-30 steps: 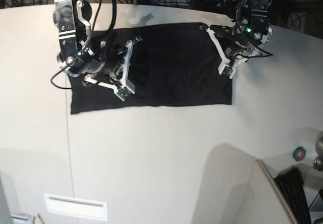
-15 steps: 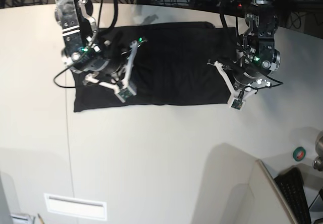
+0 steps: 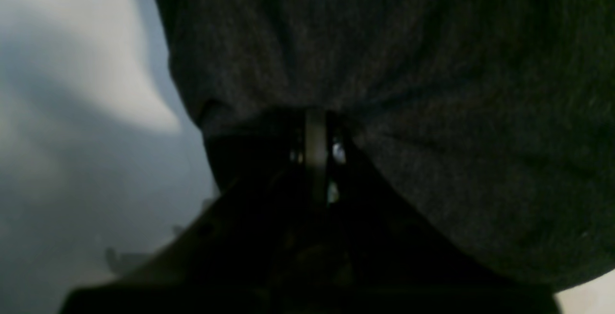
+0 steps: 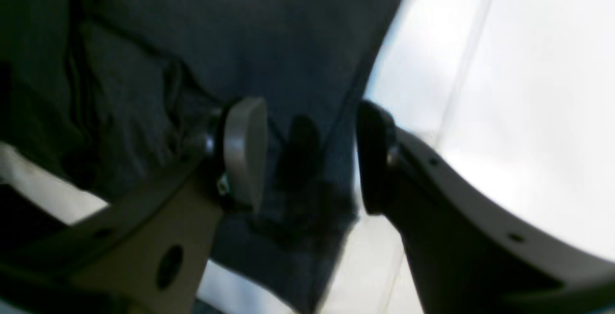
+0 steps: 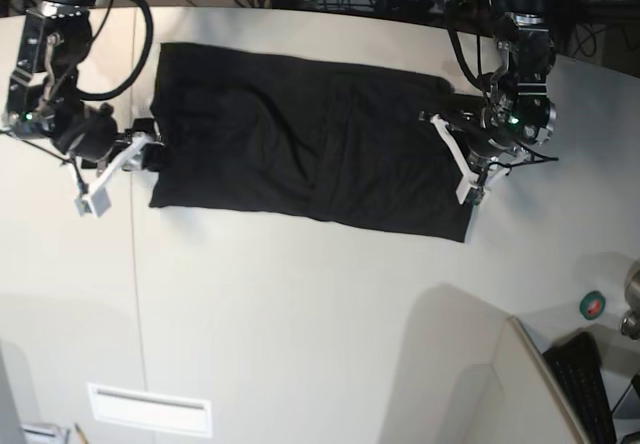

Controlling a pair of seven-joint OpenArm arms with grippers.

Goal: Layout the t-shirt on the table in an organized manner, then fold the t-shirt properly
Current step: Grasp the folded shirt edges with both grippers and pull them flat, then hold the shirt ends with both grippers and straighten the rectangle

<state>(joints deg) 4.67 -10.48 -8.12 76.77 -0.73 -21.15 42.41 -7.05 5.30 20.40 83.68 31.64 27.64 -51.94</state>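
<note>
T-shirt (image 5: 300,159) fabric is spread dark and fairly flat across the pale desk (image 5: 300,324), stretched between the two claws. Its edge is pinched tight in the left claw (image 3: 312,136), apparently so the cloth can be kept taut. At the opposite edge, the right claw (image 4: 307,155) is seen with its jaws parted, cloth lying loose between them, seemingly released after pulling the shirt straight.

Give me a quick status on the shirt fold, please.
Left end effector shut on t-shirt. Right end effector open at shirt's edge. Shirt spread flat on table. Nothing obstructing.
</note>
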